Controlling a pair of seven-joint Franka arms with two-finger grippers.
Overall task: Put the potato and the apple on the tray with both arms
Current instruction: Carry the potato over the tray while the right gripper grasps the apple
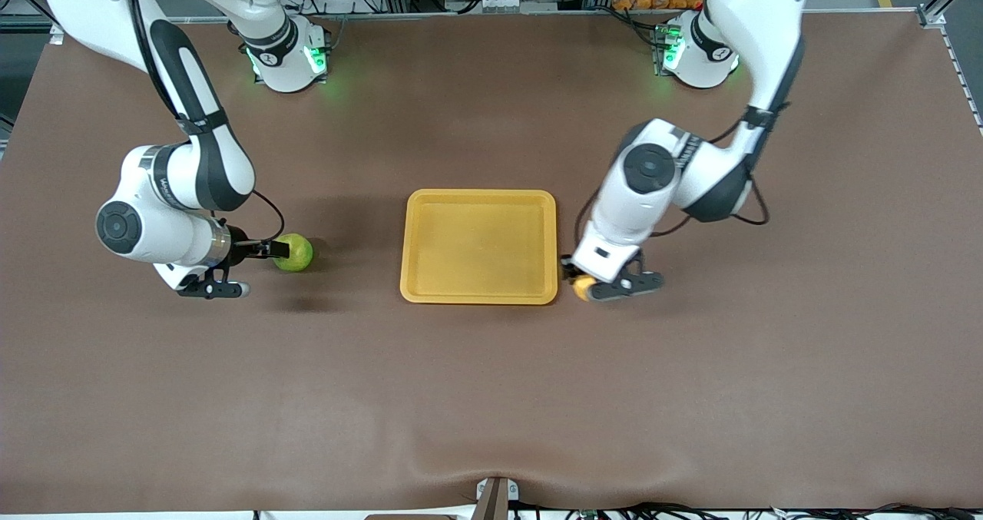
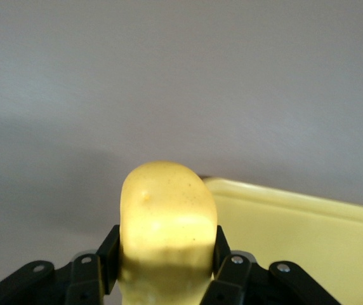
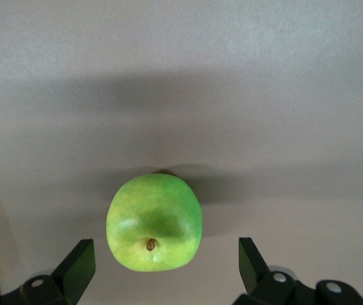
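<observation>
The green apple (image 1: pixel 294 252) lies on the brown table between the tray and the right arm's end. My right gripper (image 1: pixel 270 250) is open, with its fingers wide apart on either side of the apple's stem end (image 3: pixel 154 222), not touching it. My left gripper (image 1: pixel 577 277) is shut on the yellow-orange potato (image 1: pixel 584 286), held well above the table just outside the yellow-orange tray (image 1: pixel 478 293), by the tray's corner nearest the front camera at the left arm's end. In the left wrist view the potato (image 2: pixel 167 222) fills the jaws, with the tray's rim (image 2: pixel 283 194) beside it. Nothing lies in the tray.
The brown mat (image 1: pixel 491 397) covers the whole table. The two arm bases with green lights (image 1: pixel 288 59) (image 1: pixel 695 51) stand at the edge farthest from the front camera. A small bracket (image 1: pixel 495 497) sits at the nearest edge.
</observation>
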